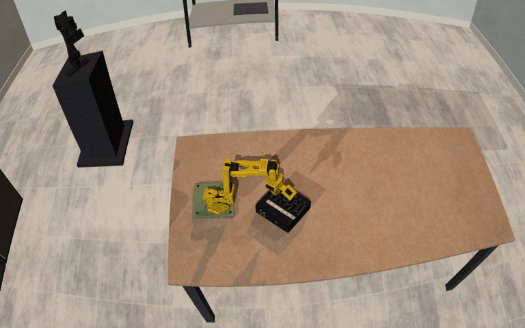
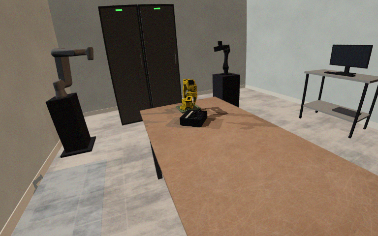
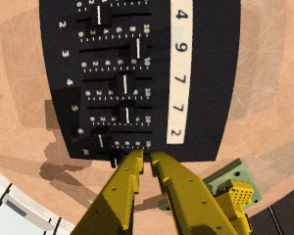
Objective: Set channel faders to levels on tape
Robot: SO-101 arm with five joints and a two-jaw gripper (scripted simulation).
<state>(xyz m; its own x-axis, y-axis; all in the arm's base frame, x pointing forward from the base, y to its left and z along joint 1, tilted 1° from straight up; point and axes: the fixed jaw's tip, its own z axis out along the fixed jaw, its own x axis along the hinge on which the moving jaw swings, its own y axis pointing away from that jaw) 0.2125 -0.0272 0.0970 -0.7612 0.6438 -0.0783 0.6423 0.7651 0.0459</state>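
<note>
The black lighting desk [image 3: 137, 59] lies on the brown table; it also shows in the top view [image 1: 284, 210] and the exterior view [image 2: 193, 117]. A white tape strip [image 3: 178, 55] along its right side reads 4, 9, 7, 7, 2 from far to near. My gripper [image 3: 147, 155] is shut and empty, its tips over the desk's near edge, close to the nearest fader row. In the top view the gripper [image 1: 285, 194] hangs over the desk's back edge.
The arm's green base plate [image 1: 213, 201] sits left of the desk on the table. A dark cabinet [image 2: 141, 58], two pedestals with other arms [image 2: 68, 122] [image 2: 226, 87] and a monitor stand [image 2: 343, 96] are off the table.
</note>
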